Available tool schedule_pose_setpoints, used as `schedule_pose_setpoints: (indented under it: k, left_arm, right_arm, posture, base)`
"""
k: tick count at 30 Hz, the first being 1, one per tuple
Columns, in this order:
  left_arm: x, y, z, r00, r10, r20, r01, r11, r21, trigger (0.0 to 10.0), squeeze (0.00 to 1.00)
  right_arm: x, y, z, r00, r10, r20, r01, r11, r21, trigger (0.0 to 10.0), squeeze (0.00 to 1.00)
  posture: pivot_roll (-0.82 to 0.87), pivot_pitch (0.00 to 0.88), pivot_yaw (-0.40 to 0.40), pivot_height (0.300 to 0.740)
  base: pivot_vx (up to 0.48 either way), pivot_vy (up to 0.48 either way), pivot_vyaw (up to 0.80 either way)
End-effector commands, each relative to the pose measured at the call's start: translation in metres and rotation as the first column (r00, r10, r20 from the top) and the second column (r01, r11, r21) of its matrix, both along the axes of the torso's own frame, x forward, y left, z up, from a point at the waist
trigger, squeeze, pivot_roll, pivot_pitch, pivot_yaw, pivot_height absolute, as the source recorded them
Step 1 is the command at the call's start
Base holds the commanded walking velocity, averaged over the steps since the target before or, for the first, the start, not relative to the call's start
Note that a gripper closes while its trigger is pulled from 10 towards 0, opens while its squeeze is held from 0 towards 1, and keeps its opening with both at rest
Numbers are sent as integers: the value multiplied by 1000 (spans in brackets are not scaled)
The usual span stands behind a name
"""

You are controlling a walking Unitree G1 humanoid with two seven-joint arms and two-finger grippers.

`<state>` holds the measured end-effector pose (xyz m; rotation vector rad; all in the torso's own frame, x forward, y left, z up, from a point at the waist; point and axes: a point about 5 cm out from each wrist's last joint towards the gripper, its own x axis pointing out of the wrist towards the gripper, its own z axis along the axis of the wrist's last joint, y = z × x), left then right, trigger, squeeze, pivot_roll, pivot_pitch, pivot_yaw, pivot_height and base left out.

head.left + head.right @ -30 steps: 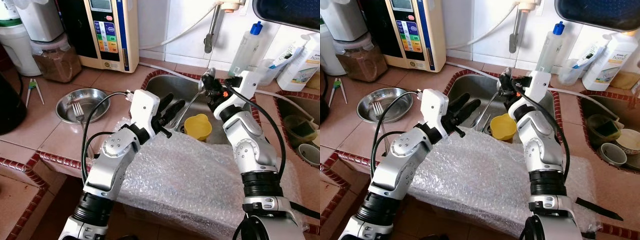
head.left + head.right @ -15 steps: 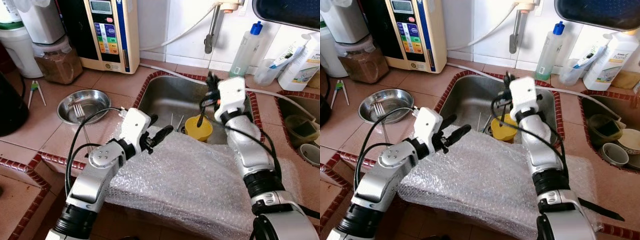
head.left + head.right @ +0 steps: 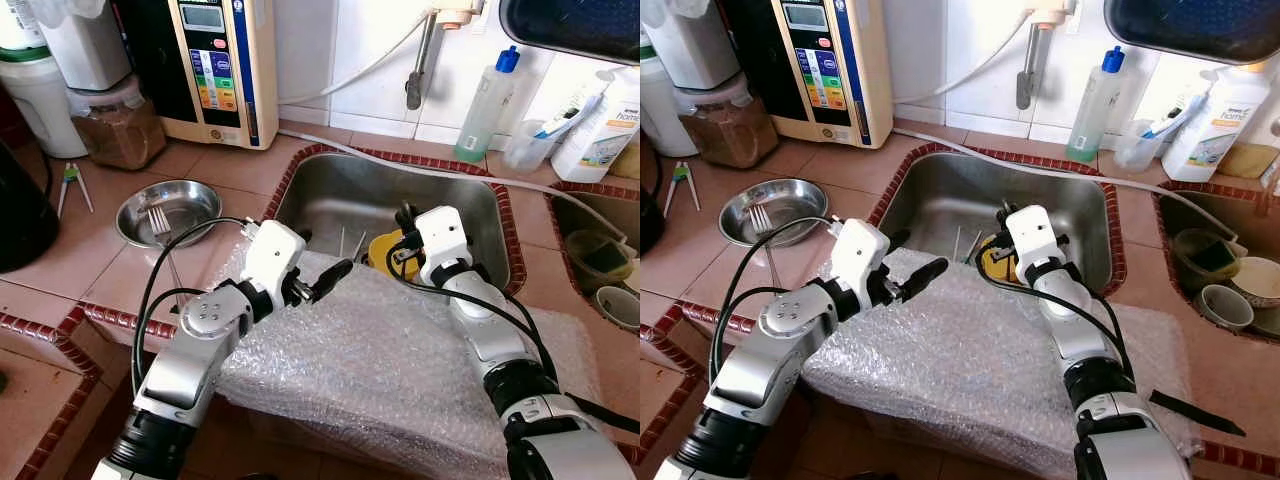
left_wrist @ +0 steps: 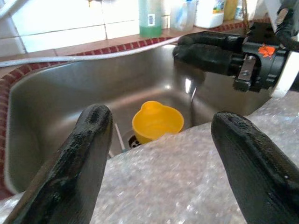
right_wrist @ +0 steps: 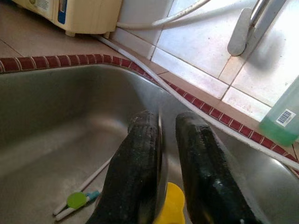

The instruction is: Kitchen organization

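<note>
While the right gripper (image 5: 167, 120) is held level over the sink (image 3: 335, 190), its two fingers (image 5: 140, 154) are close together and hold a thin metal spoon (image 5: 160, 149) by the handle. The spoon points down at a yellow cup (image 4: 156, 123). The cup sits on the sink floor by the drain. Two white sticks (image 5: 88, 186) and a small green thing (image 5: 76, 200) lie on the sink floor beside the cup.

The left gripper (image 4: 159, 116) is spread wide and holds nothing. It hovers over the bubble wrap (image 3: 380, 350) that covers the front edge of the sink, and it points at the cup.

On the worktop (image 3: 90, 270) to the left is a metal bowl (image 3: 190, 195) with a fork (image 3: 157, 222) in it. A green bottle (image 3: 487, 95) stands behind the sink, near the tap (image 3: 415, 70).
</note>
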<state>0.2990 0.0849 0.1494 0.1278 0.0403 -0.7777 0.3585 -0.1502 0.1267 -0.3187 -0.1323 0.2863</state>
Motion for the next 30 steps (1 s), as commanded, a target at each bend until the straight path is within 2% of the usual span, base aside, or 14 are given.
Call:
schedule_pose_setpoints:
  k: [1, 8, 12, 14, 17, 21, 23, 24, 27, 28, 29, 30]
  left_arm:
    - [2, -5, 0, 1000, -16, 4, 15, 1000, 21, 10000, 1000]
    - [6, -4, 2, 1000, -24, -8, 24, 1000, 15, 10000, 1000]
    - [9, 1, -1, 1000, 4, 3, -4, 1000, 28, 10000, 1000]
    - [15, 4, 4, 996, 80, 40, -80, 997, 4, 10000, 1000]
    - [20, 11, 11, 988, 139, 62, -138, 990, -25, 10000, 1000]
    - [25, 21, 13, 976, 200, 87, -199, 980, -26, 10000, 1000]
    - [28, 26, 15, 963, 249, 100, -246, 968, -38, 10000, 1000]
    - [31, 31, 19, 946, 305, 115, -299, 952, -60, 10000, 1000]
    - [33, 37, 24, 914, 382, 137, -372, 923, -93, 10000, 1000]
    - [33, 40, 26, 901, 410, 140, -398, 911, -109, 10000, 1000]
    - [32, 47, 28, 871, 469, 143, -454, 882, -126, 10000, 1000]
    - [32, 49, 28, 862, 486, 145, -471, 873, -128, 10000, 1000]
  right_arm:
    - [1, -1, 1, 1000, 12, -2, -12, 1000, 6, 10000, 1000]
    - [4, 0, 7, 1000, 24, 13, -25, 999, 28, 10000, 1000]
    - [2, -1, 8, 1000, -3, 31, 1, 997, 76, 10000, 1000]
    - [0, -4, 9, 1000, -10, 27, 6, 990, 144, 10000, 1000]
    - [-2, -1, 10, 999, 8, 50, -13, 995, 100, 10000, 1000]
    - [-3, 3, 17, 997, 7, 82, -17, 992, 124, 10000, 1000]
    - [-3, 6, 18, 996, 14, 91, -25, 992, 124, 10000, 1000]
    - [-4, 9, 21, 995, 19, 99, -32, 990, 137, 10000, 1000]
    - [-5, 14, 26, 992, 34, 120, -52, 987, 149, 10000, 1000]
    - [-6, 17, 29, 990, 50, 132, -69, 987, 146, 10000, 1000]
    - [-8, 23, 35, 984, 80, 156, -102, 985, 136, 10000, 1000]
    - [-9, 25, 37, 983, 89, 164, -111, 985, 134, 10000, 1000]
  posture:
    - [-37, 0, 1, 740]
    - [-50, 6, 17, 740]
    - [-43, 0, 10, 740]
    - [-29, 7, 9, 740]
    - [-33, 25, 11, 740]
    - [-22, 33, 12, 740]
    - [-25, 35, 14, 740]
    - [-25, 40, 11, 740]
    - [-27, 42, 4, 740]
    - [-30, 45, 4, 740]
    - [-38, 47, 2, 740]
    - [-38, 49, 1, 740]
  base:
    - [0, 0, 0]
    - [0, 0, 0]
    - [0, 0, 0]
    - [0, 0, 0]
    - [0, 0, 0]
    - [0, 0, 0]
    - [0, 0, 0]
    - [0, 0, 0]
    - [0, 0, 0]
    - [0, 0, 0]
    - [0, 0, 0]
    - [0, 0, 0]
